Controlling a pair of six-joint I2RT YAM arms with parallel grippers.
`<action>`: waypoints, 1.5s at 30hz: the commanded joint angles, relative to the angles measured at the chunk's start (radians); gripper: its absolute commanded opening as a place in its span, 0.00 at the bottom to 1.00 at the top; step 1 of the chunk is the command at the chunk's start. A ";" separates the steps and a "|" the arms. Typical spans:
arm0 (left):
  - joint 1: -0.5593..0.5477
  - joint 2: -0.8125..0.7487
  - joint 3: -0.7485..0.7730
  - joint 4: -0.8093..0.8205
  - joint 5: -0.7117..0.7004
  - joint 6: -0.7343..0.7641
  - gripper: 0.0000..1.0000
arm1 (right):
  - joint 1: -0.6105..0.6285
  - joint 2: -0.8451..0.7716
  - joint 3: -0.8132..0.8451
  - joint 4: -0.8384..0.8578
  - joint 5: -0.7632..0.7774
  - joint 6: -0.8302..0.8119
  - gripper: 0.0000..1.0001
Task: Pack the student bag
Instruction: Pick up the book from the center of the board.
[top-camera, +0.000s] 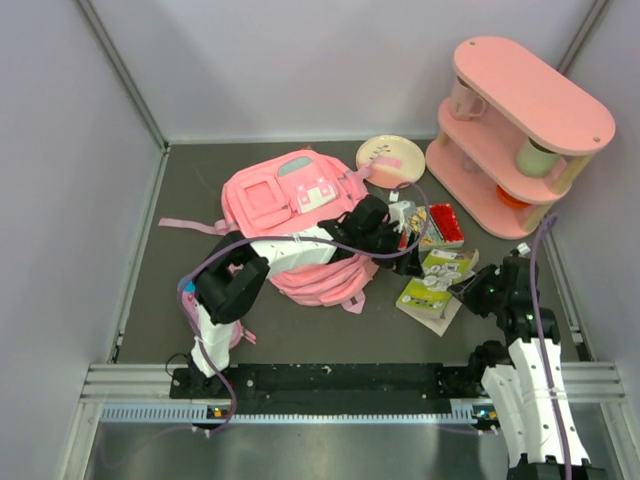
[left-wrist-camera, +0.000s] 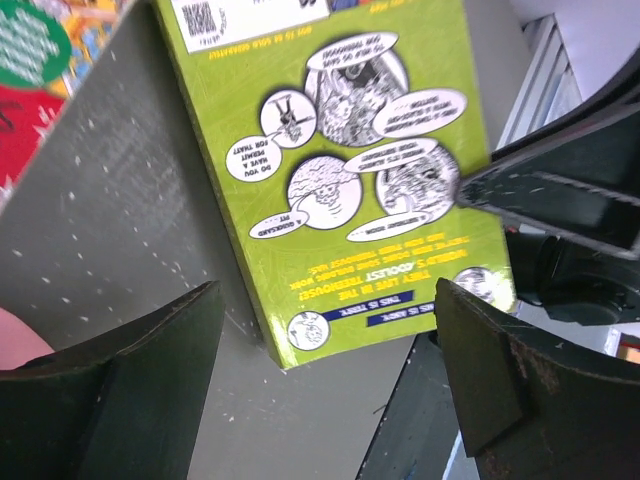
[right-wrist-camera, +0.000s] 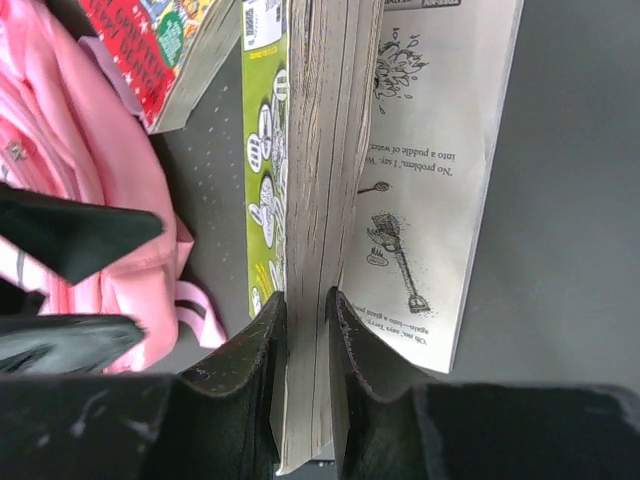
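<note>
Between the narrow jaws of the right gripper (right-wrist-camera: 305, 300) sits a green paperback (right-wrist-camera: 262, 150), pinched by its pages; the left gripper (left-wrist-camera: 325, 325) hangs wide above its glossy cover. Just left, the soft pink bag (top-camera: 290, 200) lies front-up, long axis far-to-near.

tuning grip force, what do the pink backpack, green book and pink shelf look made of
Student bag: soft matte fabric; it slumps and creases.
Green book: paperback, smooth printed card cover, matte paper pages with leaf edges showing.
Pink shelf: rigid, smooth, satin; painted wood or plastic, unclear which.
</note>
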 joint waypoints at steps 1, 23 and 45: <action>-0.006 -0.003 -0.045 0.126 0.042 -0.044 0.90 | 0.006 -0.029 0.090 0.076 -0.106 -0.028 0.00; 0.045 -0.023 -0.154 0.258 0.019 -0.185 0.96 | 0.006 -0.214 0.037 0.109 -0.175 0.046 0.00; 0.049 0.042 -0.195 0.489 0.153 -0.344 0.92 | 0.008 -0.314 -0.054 0.234 -0.253 0.164 0.00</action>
